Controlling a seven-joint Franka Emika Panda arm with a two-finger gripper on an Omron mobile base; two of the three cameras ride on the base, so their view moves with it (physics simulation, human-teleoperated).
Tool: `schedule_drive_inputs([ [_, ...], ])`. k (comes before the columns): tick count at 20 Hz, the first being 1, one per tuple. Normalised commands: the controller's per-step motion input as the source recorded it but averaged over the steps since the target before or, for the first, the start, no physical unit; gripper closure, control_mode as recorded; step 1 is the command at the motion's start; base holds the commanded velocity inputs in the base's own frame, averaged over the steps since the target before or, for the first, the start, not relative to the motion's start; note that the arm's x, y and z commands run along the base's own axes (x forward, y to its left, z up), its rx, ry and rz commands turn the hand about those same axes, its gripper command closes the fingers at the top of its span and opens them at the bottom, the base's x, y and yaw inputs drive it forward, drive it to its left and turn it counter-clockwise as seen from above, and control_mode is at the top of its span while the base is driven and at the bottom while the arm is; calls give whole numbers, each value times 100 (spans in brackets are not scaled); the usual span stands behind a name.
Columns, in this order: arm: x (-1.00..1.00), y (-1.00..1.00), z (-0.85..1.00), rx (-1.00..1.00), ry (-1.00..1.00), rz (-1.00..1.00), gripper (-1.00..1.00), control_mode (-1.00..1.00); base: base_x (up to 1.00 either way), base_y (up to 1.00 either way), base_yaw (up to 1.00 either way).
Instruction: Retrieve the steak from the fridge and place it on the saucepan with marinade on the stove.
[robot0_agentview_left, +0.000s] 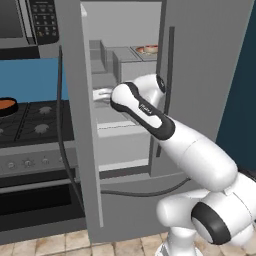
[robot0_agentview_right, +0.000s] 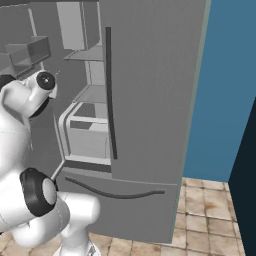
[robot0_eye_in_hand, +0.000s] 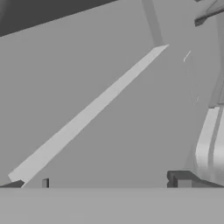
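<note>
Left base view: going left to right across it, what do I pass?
Saucepan with marinade → stove → open fridge door edge → shelf with the steak → closed fridge door with its long handle.

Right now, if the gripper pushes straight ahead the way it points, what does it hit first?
Probably a bare grey surface inside the fridge. The open gripper looks along plain grey panels with a pale edge strip, and nothing stands between. The steak sits on a higher shelf, seemingly off that line. Depth is unclear.
</note>
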Motion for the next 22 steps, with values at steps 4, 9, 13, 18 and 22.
schedule_drive_inputs([
  [4,36,60,-16,1,0,2,-100,-100,0,0,0],
  [9,0,0,0,0,0,0,-100,-100,0,0,0],
  [13,-38,-41,11,1,-6,0,-100,-100,0,0,0],
  [18,-77,-96,35,2,-13,0,-100,-100,0,0,0],
  [22,-72,-100,40,0,-13,-2,-100,-100,0,0,0],
])
